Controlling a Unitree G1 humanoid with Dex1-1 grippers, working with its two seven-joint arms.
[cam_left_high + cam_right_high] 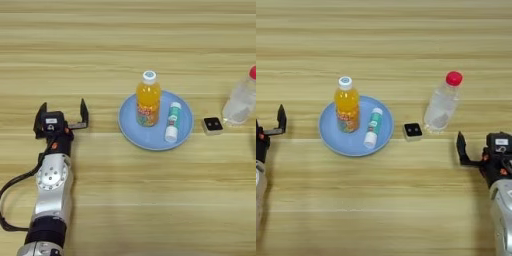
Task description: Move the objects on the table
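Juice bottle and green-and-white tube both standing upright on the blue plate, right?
Not quite. The juice bottle stands upright on the blue plate, but the green-and-white tube lies flat beside it. The right eye view shows it.

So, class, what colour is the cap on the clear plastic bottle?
Red. The cap on the clear bottle shows best in the right eye view.

You are looking at a robot test setup, most likely a lab bench. The light wooden table [125, 200] fills the whole view, so no walls or furniture show. On it, a few small household things are laid out apart from each other, and metal robot arms with cables reach in.
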